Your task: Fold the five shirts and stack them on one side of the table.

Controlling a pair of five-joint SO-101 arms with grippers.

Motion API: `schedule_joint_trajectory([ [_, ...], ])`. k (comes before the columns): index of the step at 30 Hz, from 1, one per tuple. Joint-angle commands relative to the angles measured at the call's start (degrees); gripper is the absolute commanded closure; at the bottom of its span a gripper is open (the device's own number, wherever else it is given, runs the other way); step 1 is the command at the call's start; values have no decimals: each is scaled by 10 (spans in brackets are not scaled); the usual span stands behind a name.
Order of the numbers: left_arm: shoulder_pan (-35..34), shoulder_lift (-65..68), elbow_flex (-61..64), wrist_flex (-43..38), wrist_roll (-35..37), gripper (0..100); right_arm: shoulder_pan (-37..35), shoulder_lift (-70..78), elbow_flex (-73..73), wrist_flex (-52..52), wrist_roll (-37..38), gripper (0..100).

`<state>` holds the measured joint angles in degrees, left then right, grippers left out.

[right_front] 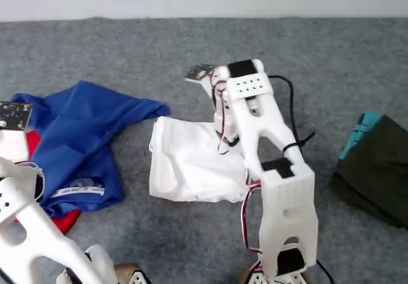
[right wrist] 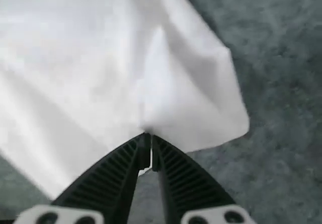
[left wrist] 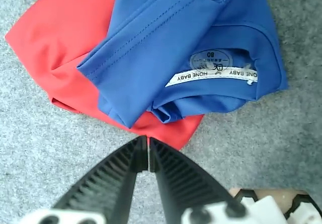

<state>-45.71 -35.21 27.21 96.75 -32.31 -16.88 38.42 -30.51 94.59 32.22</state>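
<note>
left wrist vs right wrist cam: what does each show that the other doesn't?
Left wrist: blue shirt lying over a red shirt, left tool shut with its tip at the red shirt's edge. Right wrist: white shirt, right tool shut on its fabric. Both: grey table surface, a black toothed tool with jaws together.

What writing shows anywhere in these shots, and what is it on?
Blue shirt, white neck tape: one line of printed capitals, a brand name, left unquoted.
Round stamp just above the tape: a two-digit size number with tiny marks, the marks too small to read.
The same tape in the high view: too small to read.
</note>
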Motion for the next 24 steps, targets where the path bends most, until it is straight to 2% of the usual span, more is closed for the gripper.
schedule_joint_trajectory([
  [1, 3, -15, -1, -9, 5, 984, 32, 16, -28, -58, 8, 989],
  [5, 2, -15, -1, -5, 5, 984, 43, 26, -58, -66, 7, 989],
  [8, 0, -15, -1, -5, 5, 984, 35, 25, -113, -20, 4, 989],
  [12, 1, -15, -1, -7, 5, 984, -22, 25, -217, 87, 4, 989],
  [14, 1, -15, -1, -8, 5, 984, -46, 13, -226, 85, -18, 989],
  [17, 2, -15, -1, -8, 5, 984, -87, -15, -214, 84, -57, 989],
  [24, 0, -15, -1, -7, 5, 984, -178, -58, -68, 84, -62, 989],
])
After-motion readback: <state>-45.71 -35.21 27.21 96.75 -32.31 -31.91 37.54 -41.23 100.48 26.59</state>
